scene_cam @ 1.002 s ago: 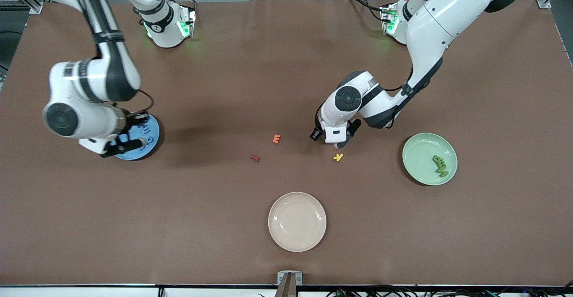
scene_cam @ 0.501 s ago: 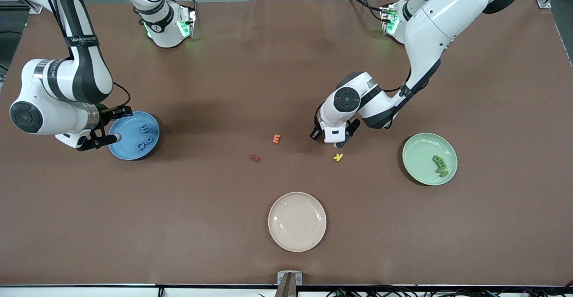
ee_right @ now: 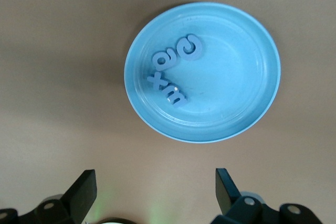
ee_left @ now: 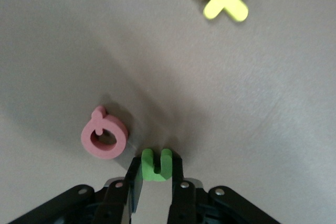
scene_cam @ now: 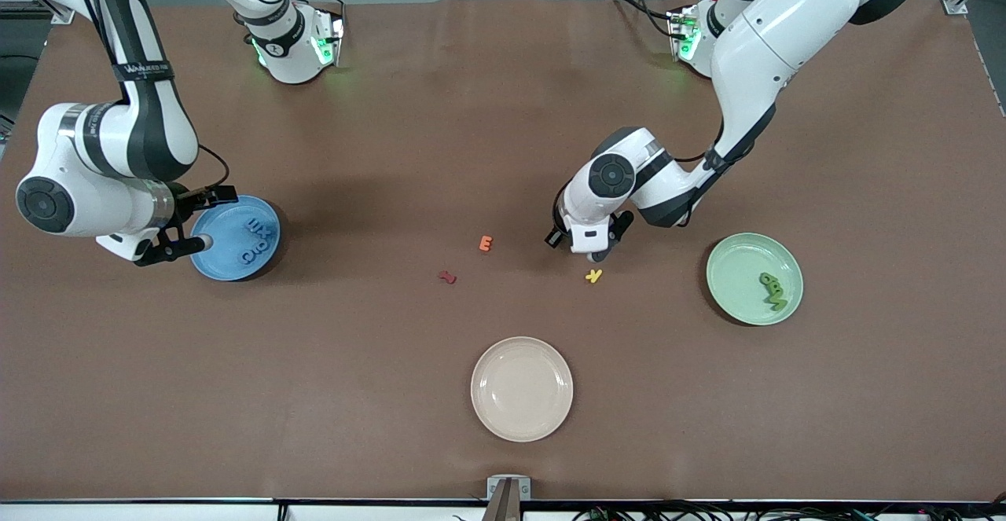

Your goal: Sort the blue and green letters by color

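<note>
Left arm: reaches from its base at the table's top edge down toward the middle of the tabletop, elbow high, wrist bent so the hand points straight down.
Left gripper [ee_left: 155, 182]: low at the table surface, jaws narrow and closed on a small chunky leaf-green toy letter [ee_left: 156, 164], beside a pink ring-shaped Q letter [ee_left: 104, 139].
Right arm: folded at its end of the table, forearm dropping to a level wrist beside the round blue plate [scene_cam: 271, 252].
Right gripper [scene_cam: 198, 218]: just off that plate's rim, toward the right arm's end of the table, jaws spread wide and holding nothing.
Blue letters [ee_right: 171, 72]: four, bunched together in the blue plate.
Green letters [scene_cam: 772, 290]: a touching cluster in the round pale-green plate [scene_cam: 731, 269], toward the left arm's end.
Loose letters: a yellow one [scene_cam: 593, 276] nearer the front camera than the left gripper; an orange E [scene_cam: 486, 243] and a dark red one [scene_cam: 447, 277] mid-table.
Cream plate [scene_cam: 522, 389]: near the front edge.
</note>
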Available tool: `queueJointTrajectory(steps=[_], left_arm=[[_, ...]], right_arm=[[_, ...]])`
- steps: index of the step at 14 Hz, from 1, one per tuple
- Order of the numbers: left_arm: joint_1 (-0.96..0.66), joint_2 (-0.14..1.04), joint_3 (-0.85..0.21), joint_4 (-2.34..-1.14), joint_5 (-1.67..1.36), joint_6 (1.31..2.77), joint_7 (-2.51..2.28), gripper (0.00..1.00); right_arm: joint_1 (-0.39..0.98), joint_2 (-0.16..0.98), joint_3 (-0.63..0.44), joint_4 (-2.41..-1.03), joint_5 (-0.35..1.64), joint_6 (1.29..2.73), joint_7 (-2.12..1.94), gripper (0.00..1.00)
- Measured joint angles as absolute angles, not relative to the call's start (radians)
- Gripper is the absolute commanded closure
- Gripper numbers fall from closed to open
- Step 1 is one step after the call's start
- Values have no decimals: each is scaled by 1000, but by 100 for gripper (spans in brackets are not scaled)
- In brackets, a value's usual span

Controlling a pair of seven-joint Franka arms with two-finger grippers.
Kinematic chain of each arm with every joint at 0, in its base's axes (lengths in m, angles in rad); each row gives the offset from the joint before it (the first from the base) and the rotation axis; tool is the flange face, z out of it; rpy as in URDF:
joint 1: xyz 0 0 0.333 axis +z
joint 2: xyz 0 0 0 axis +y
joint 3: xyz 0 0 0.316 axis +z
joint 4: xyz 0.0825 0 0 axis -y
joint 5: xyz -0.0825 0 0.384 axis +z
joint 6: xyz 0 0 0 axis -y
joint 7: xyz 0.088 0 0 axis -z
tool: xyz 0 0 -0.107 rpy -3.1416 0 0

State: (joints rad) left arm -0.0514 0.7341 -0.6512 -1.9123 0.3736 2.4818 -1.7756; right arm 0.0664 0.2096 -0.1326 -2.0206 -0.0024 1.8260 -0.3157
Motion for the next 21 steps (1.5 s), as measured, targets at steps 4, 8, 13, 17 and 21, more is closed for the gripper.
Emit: queueJointTrajectory(steps=[4, 8, 13, 17, 21], left_arm=[[-25, 682, -649, -1872, 375, 2479, -1765, 99], [64, 619, -646, -1831, 375, 2420, -1603, 99], [262, 607, -642, -1828, 375, 2348, -1254, 100], [389, 598, -642, -1827, 375, 2302, -996, 100], [523, 590, -640, -1827, 376, 2286, -723, 100]], right_arm=[[66, 200, -132, -1940, -2, 1829, -269, 0], [76, 196, -114, -1783, -2, 1767, -107, 0], [76, 196, -112, -1603, -2, 1660, -54, 0], [70, 196, -117, -1518, -4, 1597, -51, 0], [66, 196, -119, -1463, -4, 1553, -47, 0]])
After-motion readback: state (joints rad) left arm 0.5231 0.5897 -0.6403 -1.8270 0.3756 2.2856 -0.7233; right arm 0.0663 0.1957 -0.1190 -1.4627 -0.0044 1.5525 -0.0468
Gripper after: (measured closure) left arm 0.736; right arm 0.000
